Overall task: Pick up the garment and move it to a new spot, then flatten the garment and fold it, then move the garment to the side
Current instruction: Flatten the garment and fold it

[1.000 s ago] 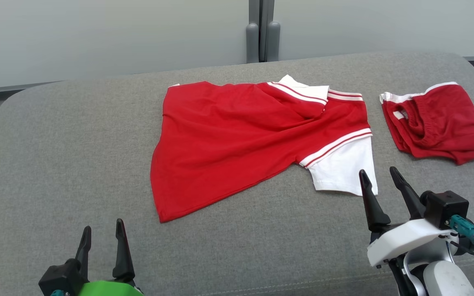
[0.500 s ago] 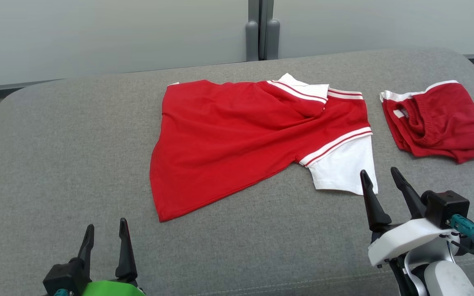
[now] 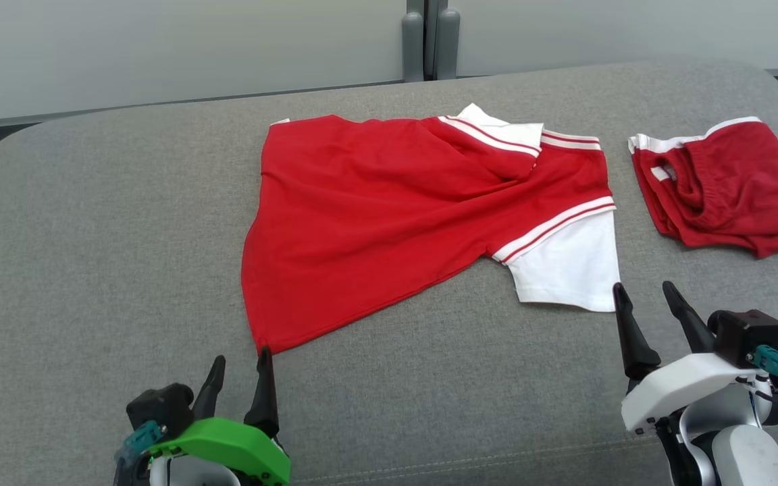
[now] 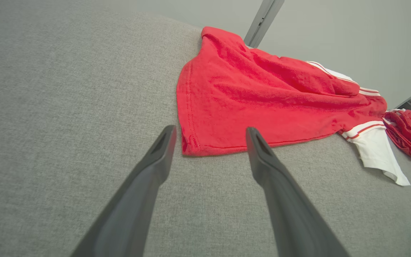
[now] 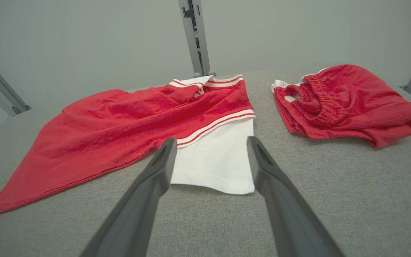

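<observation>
Garment: red soft-knit shirt with white striped sleeves (image 3: 375,216), lying spread but rumpled in the middle of the grey fabric-covered surface (image 3: 92,236), collar end towards the robot's right.
Condition: not flat; diagonal folds run across the body, and one sleeve is tucked over near the collar.
Handling, judged: light, limp and not fragile. It will drape and stretch when lifted, and may drag on the coarse cover. One pinch point would let it bunch, so two are advised.
Hold points, judged: the near hem corner (image 3: 264,341) and the white sleeve (image 3: 568,270), both at free edges.
Left gripper (image 3: 241,358): released, fingers spread and holding nothing. It sits low, with the hem corner just ahead of its fingertips and one tip at the corner; contact cannot be confirmed.
Right gripper (image 3: 644,290): released, empty, just beside the sleeve's near edge and pointing at it.
Stage, judged: approach for the first pick-up; nothing is grasped.
Neighbour: folded red shorts with white trim (image 3: 720,189), apart to the right.
</observation>
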Motion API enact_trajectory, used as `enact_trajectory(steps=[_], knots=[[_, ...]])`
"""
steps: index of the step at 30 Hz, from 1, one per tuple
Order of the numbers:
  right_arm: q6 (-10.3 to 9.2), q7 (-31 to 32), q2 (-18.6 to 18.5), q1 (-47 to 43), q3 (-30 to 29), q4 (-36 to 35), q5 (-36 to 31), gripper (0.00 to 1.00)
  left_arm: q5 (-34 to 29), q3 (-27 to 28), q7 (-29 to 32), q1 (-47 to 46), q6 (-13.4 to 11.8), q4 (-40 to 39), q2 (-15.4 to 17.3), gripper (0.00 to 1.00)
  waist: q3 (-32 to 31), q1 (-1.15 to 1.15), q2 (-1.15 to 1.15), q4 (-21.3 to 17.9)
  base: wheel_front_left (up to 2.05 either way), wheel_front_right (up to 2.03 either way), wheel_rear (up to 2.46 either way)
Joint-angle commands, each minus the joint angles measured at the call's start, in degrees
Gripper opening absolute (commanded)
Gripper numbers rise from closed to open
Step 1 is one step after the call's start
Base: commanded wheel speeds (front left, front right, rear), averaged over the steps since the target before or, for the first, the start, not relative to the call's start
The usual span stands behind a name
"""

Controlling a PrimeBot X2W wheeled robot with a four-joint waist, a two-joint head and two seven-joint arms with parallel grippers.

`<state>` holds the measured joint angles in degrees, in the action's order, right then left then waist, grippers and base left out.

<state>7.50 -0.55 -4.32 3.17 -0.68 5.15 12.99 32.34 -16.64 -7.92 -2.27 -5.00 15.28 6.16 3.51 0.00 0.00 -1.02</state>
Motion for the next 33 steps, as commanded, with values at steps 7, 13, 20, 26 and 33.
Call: enact_trajectory(steps=[7,13,20,26,33], knots=[[-0.02,-0.01,0.59,2.18,-1.61,2.19,0.90,1.00,6.32,0.94,5.19,-6.51,0.45,8.32,-2.03,1.00,2.94,0.00,0.00,-1.74,0.00,0.00,0.00],[-0.02,-0.60,0.75,3.13,-1.58,3.07,1.17,1.00,9.60,1.78,6.95,-9.33,0.18,12.62,-2.56,1.00,4.77,0.00,0.00,-2.95,0.00,0.00,0.00],[-0.02,-1.32,0.83,4.37,-1.63,4.26,1.57,1.00,11.72,2.73,6.67,-12.96,0.17,17.51,-2.71,1.00,6.87,0.00,0.00,-4.30,0.00,0.00,0.00],[-0.02,-1.10,1.02,5.15,-2.58,6.84,2.49,1.00,12.86,2.57,5.96,-15.16,1.01,20.27,-2.89,0.90,7.86,0.00,0.00,-4.45,0.00,0.00,0.00],[-0.02,-1.53,1.17,6.83,-3.48,11.16,4.68,1.00,12.14,1.26,2.52,-17.48,2.08,20.08,-3.03,0.00,8.55,0.00,0.00,-3.56,0.00,0.00,0.00]])
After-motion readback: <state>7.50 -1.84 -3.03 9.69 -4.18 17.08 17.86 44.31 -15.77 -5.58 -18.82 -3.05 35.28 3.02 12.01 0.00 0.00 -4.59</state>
